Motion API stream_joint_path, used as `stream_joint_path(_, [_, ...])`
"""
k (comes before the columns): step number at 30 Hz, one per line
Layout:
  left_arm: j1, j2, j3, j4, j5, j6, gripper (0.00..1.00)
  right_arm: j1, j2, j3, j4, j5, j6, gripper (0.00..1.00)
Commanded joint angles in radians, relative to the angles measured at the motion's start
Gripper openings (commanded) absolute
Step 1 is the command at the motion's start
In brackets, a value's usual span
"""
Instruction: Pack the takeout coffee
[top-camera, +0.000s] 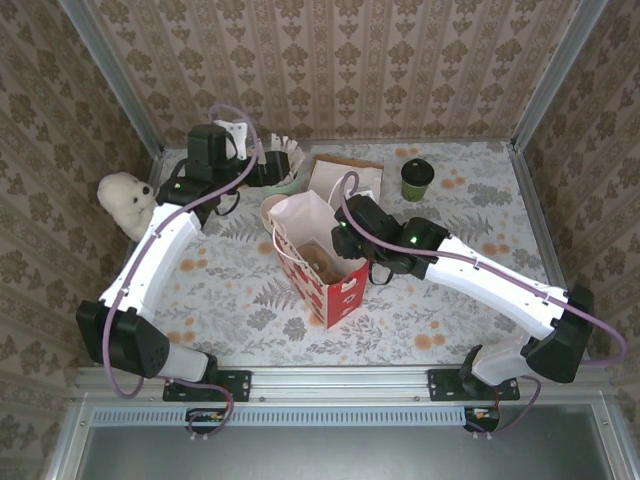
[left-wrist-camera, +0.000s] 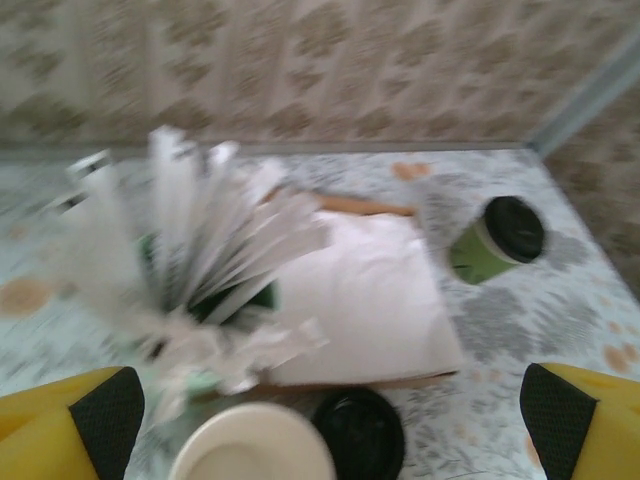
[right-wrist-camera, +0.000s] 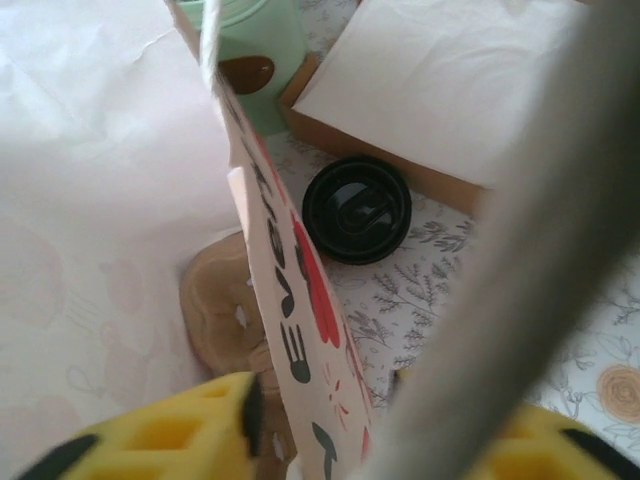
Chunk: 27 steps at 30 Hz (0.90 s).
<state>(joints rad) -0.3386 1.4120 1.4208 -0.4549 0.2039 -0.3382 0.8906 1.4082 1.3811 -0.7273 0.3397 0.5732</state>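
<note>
Patterned wallpaper closes in three sides of a table (top-camera: 480, 290) covered by a floral cloth. At the left edge sits a white plush bear (top-camera: 125, 198).

Toward the far left corner, the left claw (left-wrist-camera: 330, 410) hangs with its jaws spread wide and nothing between them. Below it are a pale green pot of white sticks (right-wrist-camera: 255, 55), a lidless cup with a cream inside (left-wrist-camera: 250, 450) and a round black lid (left-wrist-camera: 358, 432). Just right of the pot lies a stack of white napkins on a brown tray (left-wrist-camera: 375, 290).

In the middle of the table stands a red and white paper bag (top-camera: 340, 290), open at the top, with a brown cardboard cup carrier inside. The right claw (right-wrist-camera: 330, 430) is at the bag's rim. Its yellow fingers stand partly apart, one inside the bag and one outside, and a gap shows beside the wall, so they do not pinch it.

The takeout coffee (top-camera: 417, 178) stands upright near the far edge, right of the napkins. It is well apart from both claws, far to the right of the left one and beyond the right one. It is a small dark green paper cup with a round black plastic lid seated on top, and nothing touches it.

Bare cloth lies all around the cup and runs on to the right edge and the near right corner.
</note>
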Motion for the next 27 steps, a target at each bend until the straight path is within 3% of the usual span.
stream_joint_path(1, [0.015, -0.052, 0.029, -0.22, -0.268, -0.109, 1.0, -0.034, -0.049, -0.009, 0.036, -0.133, -0.051, 0.53])
stream_joint_path(9, [0.018, -0.236, -0.156, -0.521, -0.486, -0.27, 1.0, -0.069, -0.081, -0.026, 0.046, -0.205, -0.124, 0.63])
stream_joint_path(12, [0.018, -0.268, -0.202, -0.579, -0.347, -0.193, 1.0, -0.069, -0.08, -0.034, 0.069, -0.203, -0.121, 0.68])
stream_joint_path(15, [0.015, -0.252, -0.245, -0.67, -0.259, -0.244, 1.0, -0.068, -0.084, -0.068, 0.125, -0.201, -0.102, 0.74])
stream_joint_path(21, [-0.083, -0.268, -0.459, -0.462, -0.086, -0.452, 1.0, -0.068, -0.099, -0.122, 0.185, -0.181, -0.092, 0.99])
stream_joint_path(24, [-0.111, -0.217, -0.511, -0.324, -0.016, -0.525, 1.0, -0.069, -0.117, -0.146, 0.224, -0.187, -0.089, 1.0])
stream_joint_path(27, [-0.146, -0.159, -0.526, -0.237, -0.025, -0.543, 1.0, -0.069, -0.131, -0.17, 0.232, -0.235, -0.097, 1.0])
